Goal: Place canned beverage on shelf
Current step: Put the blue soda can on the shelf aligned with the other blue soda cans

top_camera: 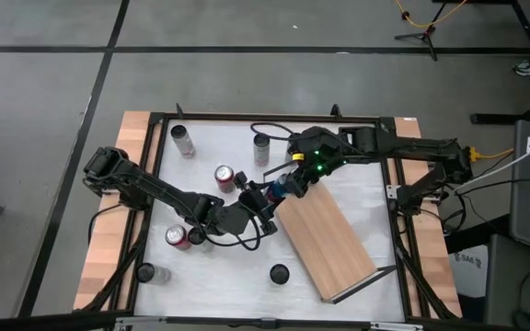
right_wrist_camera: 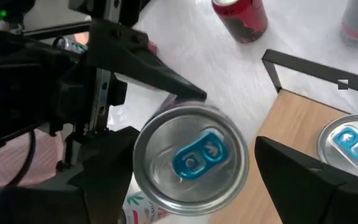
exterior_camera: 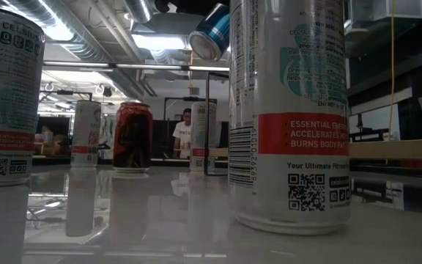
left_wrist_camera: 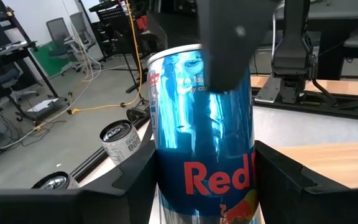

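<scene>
A blue and silver Red Bull can [left_wrist_camera: 204,124] hangs in the air at the far end of the shelf [top_camera: 329,241], a light-wood board lying slantwise on the white table. My left gripper [top_camera: 270,195] is shut on it. My right gripper [right_wrist_camera: 191,180] hovers open over the can's top [right_wrist_camera: 191,158], one finger standing on either side of the rim. A strip of wood shows between one finger [right_wrist_camera: 291,174] and the rim. In the low view the can [exterior_camera: 215,33] shows high up and tilted. A second can with a blue tab [right_wrist_camera: 353,143] stands on the board. My left gripper pinches the can's side wall [left_wrist_camera: 166,174] between its two fingers [left_wrist_camera: 135,180], below the can's middle. The fingers come nearly level from the table's left and lie across the can. The can is lifted clear of table and board, top upward and somewhat tilted.
Other cans stand about the table: a white one [top_camera: 183,141] and a grey one [top_camera: 261,147] far back, a red one [top_camera: 224,176] beside the left arm, a pink one [top_camera: 178,236], and two near the front [top_camera: 279,273]. A black wire rail [top_camera: 362,285] closes the board's near end.
</scene>
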You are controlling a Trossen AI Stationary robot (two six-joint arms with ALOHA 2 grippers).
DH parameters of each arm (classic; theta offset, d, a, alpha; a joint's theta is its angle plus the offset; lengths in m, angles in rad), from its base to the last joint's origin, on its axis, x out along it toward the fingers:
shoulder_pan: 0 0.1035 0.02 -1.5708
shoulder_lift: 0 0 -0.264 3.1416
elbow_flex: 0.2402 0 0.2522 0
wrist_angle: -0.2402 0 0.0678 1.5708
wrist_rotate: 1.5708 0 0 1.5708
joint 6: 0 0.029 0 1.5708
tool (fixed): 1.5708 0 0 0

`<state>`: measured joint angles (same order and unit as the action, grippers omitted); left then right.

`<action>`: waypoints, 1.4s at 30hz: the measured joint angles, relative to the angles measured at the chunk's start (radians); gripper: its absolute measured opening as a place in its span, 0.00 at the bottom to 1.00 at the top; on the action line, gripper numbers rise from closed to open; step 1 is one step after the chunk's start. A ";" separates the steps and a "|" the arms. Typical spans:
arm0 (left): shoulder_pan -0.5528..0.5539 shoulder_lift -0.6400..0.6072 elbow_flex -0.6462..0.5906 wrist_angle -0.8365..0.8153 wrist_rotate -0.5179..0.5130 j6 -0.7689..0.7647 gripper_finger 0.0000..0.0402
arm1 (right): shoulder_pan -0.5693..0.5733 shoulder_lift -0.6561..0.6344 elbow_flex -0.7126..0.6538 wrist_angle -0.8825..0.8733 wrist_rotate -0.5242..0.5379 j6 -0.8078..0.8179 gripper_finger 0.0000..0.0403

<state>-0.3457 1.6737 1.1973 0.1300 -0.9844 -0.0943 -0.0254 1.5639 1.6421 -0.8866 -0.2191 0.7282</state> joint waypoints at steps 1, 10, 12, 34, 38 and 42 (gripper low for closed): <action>0.001 0.000 0.000 0.000 0.000 0.000 0.50 | 0.000 0.004 0.000 0.004 -0.009 -0.001 0.81; 0.001 0.000 0.000 -0.005 0.000 0.000 0.50 | 0.000 0.018 0.000 0.016 -0.019 -0.028 0.72; 0.001 0.000 0.000 -0.006 0.001 0.000 0.50 | 0.000 0.018 0.000 0.022 -0.018 -0.030 0.67; -0.028 -0.004 0.000 -0.006 0.012 -0.007 0.67 | 0.000 0.019 0.000 0.018 -0.040 -0.205 0.55; -0.046 -0.014 0.001 -0.010 0.012 -0.004 0.67 | 0.000 0.019 0.000 0.014 -0.048 -0.230 0.56; -0.054 -0.023 0.001 -0.014 0.018 -0.005 0.67 | -0.001 0.019 0.000 0.013 -0.056 -0.262 0.56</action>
<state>-0.3996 1.6502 1.1984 0.1163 -0.9665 -0.0990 -0.0263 1.5833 1.6421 -0.8732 -0.2754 0.4667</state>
